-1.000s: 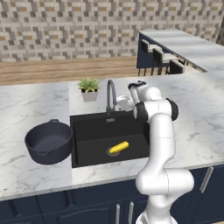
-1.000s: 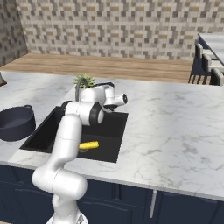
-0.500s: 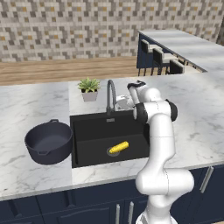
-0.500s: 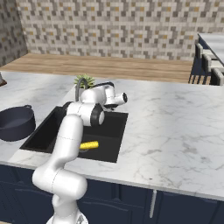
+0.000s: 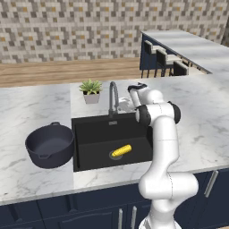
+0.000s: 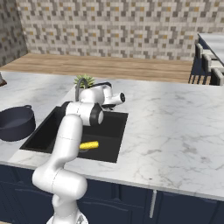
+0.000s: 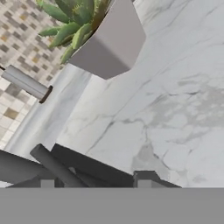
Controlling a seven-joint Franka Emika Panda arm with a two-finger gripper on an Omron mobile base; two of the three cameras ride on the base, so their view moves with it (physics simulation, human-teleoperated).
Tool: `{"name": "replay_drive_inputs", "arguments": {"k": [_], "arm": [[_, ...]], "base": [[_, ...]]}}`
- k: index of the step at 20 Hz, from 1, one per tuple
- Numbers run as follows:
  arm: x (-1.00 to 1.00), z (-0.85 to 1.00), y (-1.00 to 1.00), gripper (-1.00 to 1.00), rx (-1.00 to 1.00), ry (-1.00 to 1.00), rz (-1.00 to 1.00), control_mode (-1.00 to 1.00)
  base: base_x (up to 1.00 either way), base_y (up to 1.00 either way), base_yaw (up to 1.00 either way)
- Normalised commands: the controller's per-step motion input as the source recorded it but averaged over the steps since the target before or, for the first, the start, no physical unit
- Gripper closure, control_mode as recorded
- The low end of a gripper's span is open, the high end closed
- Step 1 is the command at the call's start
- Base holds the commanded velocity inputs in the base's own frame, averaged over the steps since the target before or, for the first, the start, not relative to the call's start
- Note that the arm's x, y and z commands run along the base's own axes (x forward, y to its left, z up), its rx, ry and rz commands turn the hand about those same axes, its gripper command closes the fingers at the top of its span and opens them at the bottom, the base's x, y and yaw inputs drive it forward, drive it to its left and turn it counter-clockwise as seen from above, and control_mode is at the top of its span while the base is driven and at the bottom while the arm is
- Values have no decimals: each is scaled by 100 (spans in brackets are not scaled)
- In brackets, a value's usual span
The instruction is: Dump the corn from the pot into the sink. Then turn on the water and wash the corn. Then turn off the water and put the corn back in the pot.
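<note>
Corn (image 5: 121,150): on sink (image 5: 89,129) floor, light, stiff, likely wet-slippery; pinch across its middle | Hand (image 7: 95,181): by faucet (image 5: 112,96), grip state unclear.

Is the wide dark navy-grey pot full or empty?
Empty: the pot shows a bare inside; the yellow corn cob lies in the black sink.
</note>
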Motion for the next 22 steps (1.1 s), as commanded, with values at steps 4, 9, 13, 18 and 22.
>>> {"name": "replay_drive_inputs", "arguments": {"k": [4, 9, 13, 18, 22], "arm": [[22, -42, 0, 100, 2, 0, 0, -100], [32, -52, 0, 100, 7, 0, 0, -100], [40, -73, -11, 100, 17, 0, 0, -100], [30, -76, -24, 100, 21, 0, 0, -100], [33, -88, -45, 100, 27, 1, 1, -100]], "base": [[0, 0, 0], [0, 0, 0], [0, 0, 0], [0, 0, 0], [0, 0, 0]]}}
